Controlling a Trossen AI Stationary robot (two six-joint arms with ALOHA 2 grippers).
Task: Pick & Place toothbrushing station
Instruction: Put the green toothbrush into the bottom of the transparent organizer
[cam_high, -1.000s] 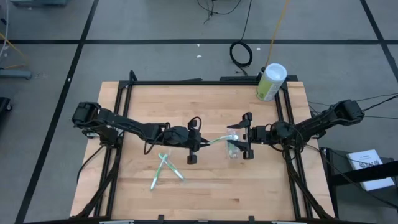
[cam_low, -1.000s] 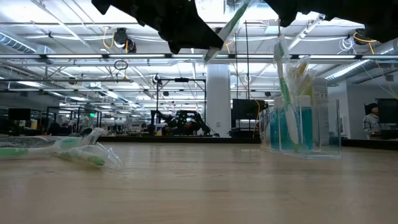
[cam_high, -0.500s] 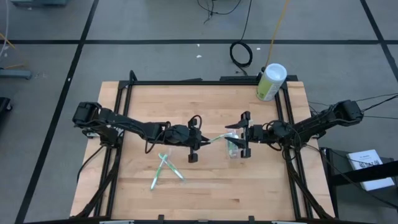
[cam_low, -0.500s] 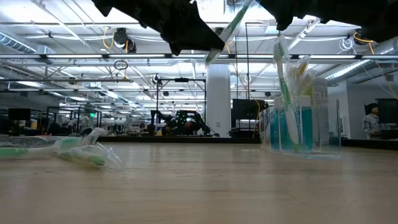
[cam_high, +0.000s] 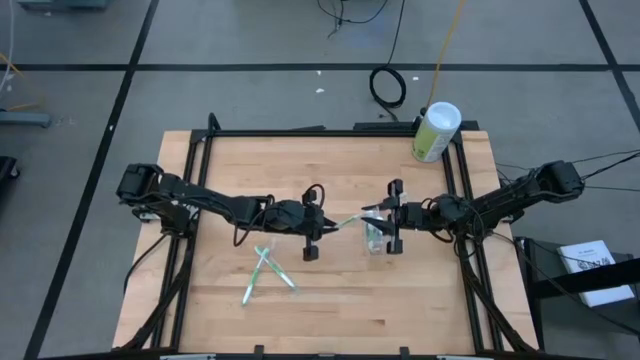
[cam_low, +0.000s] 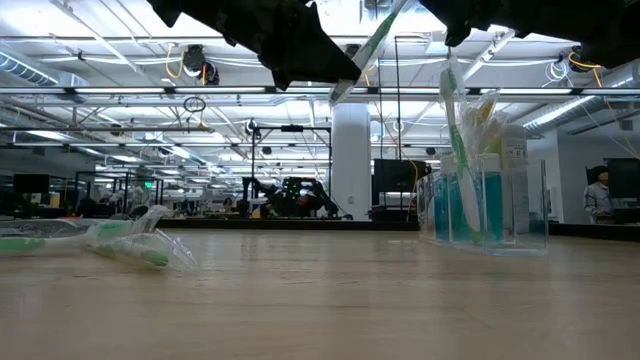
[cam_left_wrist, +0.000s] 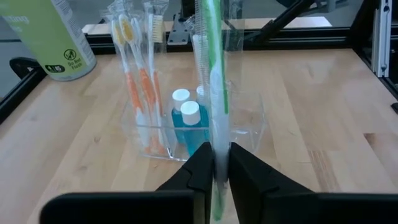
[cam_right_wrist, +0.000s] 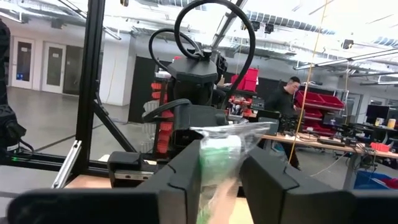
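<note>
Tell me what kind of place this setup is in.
Most likely a large robotics lab or workshop. Beyond the wooden table the low view shows open floor under ceiling light strips, with another robot arm rig and a person at workbenches.

High view looked straight down on the whole table (cam_high: 230, 160), low view sat at tabletop height facing the room, each wrist view looked close along its own fingers; all but the right wrist view shared the clear holder (cam_low: 487, 205).

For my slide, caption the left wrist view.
Left gripper holds a wrapped green toothbrush upright before the clear plastic cup.
</note>
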